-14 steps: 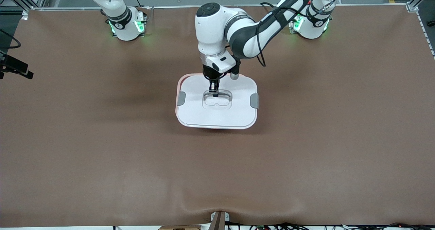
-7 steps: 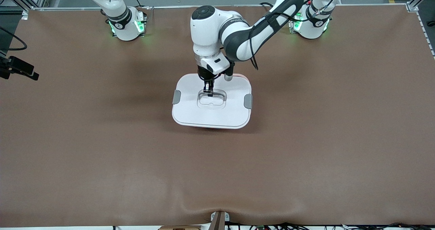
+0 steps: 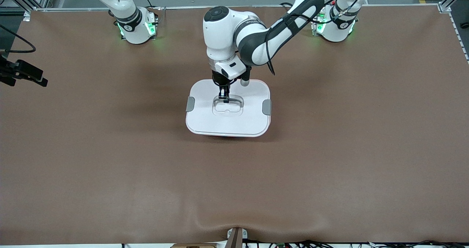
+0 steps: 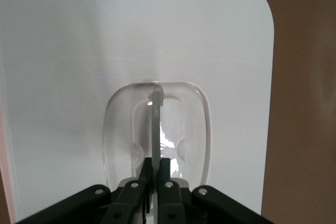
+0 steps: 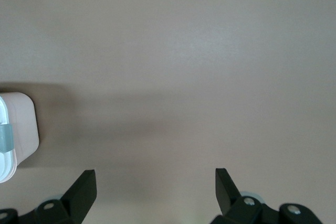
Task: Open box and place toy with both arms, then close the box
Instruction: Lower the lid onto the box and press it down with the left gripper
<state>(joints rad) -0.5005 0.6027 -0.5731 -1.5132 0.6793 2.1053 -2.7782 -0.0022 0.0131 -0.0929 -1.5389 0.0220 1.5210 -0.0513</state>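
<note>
One box [image 3: 228,110] sat mid-table on the brown mat [image 3: 329,167], its white lid [image 3: 205,119] on, a grey clip [image 3: 190,104] at each end; its contents could not be seen. The left gripper [image 3: 224,98] was pinched together on the lid's clear handle [image 4: 156,124]. The right gripper [image 5: 155,182] waited, fingers wide apart, over bare mat at the right arm's end of the table.

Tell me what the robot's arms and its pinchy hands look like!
Both arms are smooth, rounded and white. The left arm has dark grey bands at its joints, a round black cap on top and a thin black cable running along it. Green lights glow on the round white bases. The left gripper is black with two thin fingers. The right gripper is black too, with wide flat fingers.
</note>
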